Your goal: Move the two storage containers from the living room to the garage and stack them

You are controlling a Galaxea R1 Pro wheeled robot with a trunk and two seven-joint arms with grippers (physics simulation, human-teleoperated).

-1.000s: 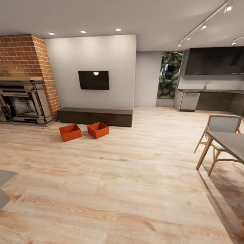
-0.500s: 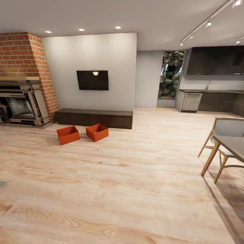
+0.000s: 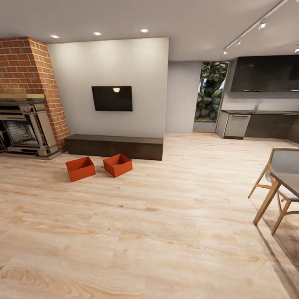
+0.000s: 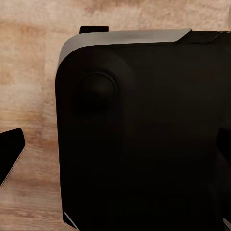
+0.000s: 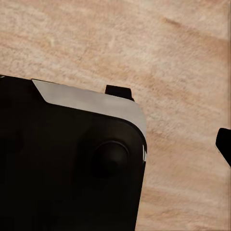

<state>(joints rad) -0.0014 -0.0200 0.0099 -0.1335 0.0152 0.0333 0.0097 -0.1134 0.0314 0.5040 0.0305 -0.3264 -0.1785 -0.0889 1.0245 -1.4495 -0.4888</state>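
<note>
Two orange-red storage containers stand side by side on the living room's light wood plank floor (image 3: 158, 216), in front of a long low dark cabinet (image 3: 114, 146). The left container (image 3: 80, 168) and the right container (image 3: 118, 165) are both upright and lidless, a small gap apart, and far ahead of me to the left. In the left wrist view my left gripper (image 4: 120, 159) is open, its fingertips (image 4: 10, 154) at the picture's edges over my black base. My right gripper (image 5: 115, 144) hangs over the same base and wood floor, one fingertip (image 5: 224, 144) far out at the edge. The garage is out of view.
A brick chimney (image 3: 25, 66) with a fireplace (image 3: 23, 133) stands at the far left, and a black TV (image 3: 112, 98) hangs above the cabinet. A wooden table (image 3: 290, 180) and chair (image 3: 278, 160) are at the right. Kitchen counters (image 3: 261, 120) line the far right wall.
The whole head view has shifted as the camera moved. A grey object at the lower left has left the picture, and the table and chair sit nearer the right edge. The containers themselves stay put.
</note>
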